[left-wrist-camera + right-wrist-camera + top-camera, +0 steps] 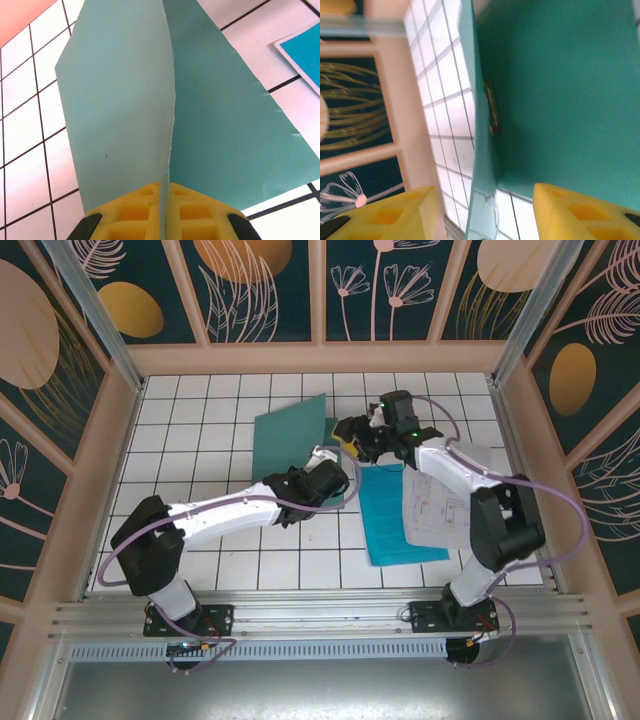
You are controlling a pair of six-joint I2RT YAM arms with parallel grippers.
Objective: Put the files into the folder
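The white tiled table [200, 440] carried the dark teal folder [290, 430] at its far middle, with one cover standing up. Just right of it lay the cyan sheet [390, 525], and a printed white sheet [445, 510] overlapped it. The left gripper [161, 200] pinched the edge of the raised cover. The right gripper [482, 192] was spread wide at the folder.

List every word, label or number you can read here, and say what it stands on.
No text here can be read.
The white printed sheet: black print and a diagram, too small to read.
The folder: plain covers, no label seen.
The cyan-blue sheet: plain, no print seen.
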